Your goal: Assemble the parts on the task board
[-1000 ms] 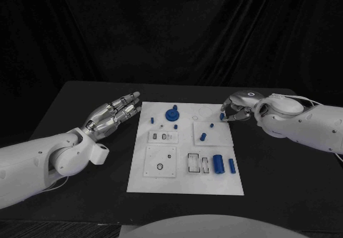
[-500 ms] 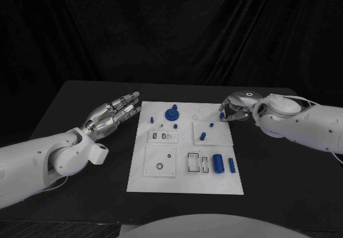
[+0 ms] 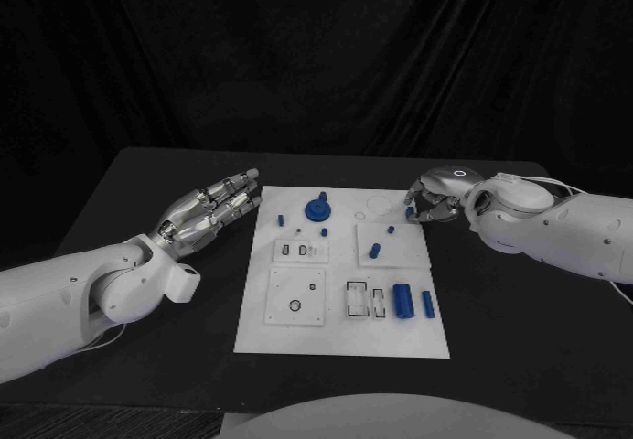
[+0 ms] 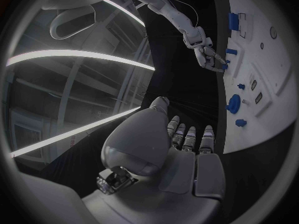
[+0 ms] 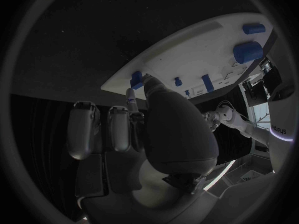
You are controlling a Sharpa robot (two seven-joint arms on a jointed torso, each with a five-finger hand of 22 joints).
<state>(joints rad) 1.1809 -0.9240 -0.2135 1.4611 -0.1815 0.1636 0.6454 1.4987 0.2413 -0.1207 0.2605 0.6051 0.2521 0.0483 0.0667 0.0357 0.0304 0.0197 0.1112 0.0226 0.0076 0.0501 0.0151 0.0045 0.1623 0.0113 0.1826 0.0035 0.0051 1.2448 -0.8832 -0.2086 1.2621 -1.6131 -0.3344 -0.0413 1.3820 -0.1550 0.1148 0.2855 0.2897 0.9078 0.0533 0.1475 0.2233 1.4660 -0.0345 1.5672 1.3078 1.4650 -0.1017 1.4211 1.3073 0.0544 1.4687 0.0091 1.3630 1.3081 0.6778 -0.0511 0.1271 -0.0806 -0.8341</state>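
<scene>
The white task board (image 3: 337, 334) lies in the middle of the black table. My right hand (image 3: 432, 199) is at the board's far right corner. Its thumb and a finger are around a small blue part (image 3: 411, 213), which the right wrist view shows at the board's edge (image 5: 135, 79). My left hand (image 3: 209, 216) hovers beside the board's far left edge, fingers stretched out and apart, holding nothing. A blue round knob (image 3: 316, 211) stands near the far edge. Small blue pegs (image 3: 375, 251) stand mid-board. A thick blue cylinder (image 3: 402, 302) and a slim one (image 3: 427, 305) lie at the right.
The board carries several recessed pockets, such as a rectangular one (image 3: 358, 299) beside the cylinders and a square plate with a small ring (image 3: 295, 305). Black table (image 3: 514, 329) surrounds the board on every side. The left wrist view shows the board (image 4: 264, 59) and my right hand (image 4: 209, 55) beyond it.
My right hand has edged very slightly away from me at the board's far right corner, still on the small blue part. The left hand has not moved.
</scene>
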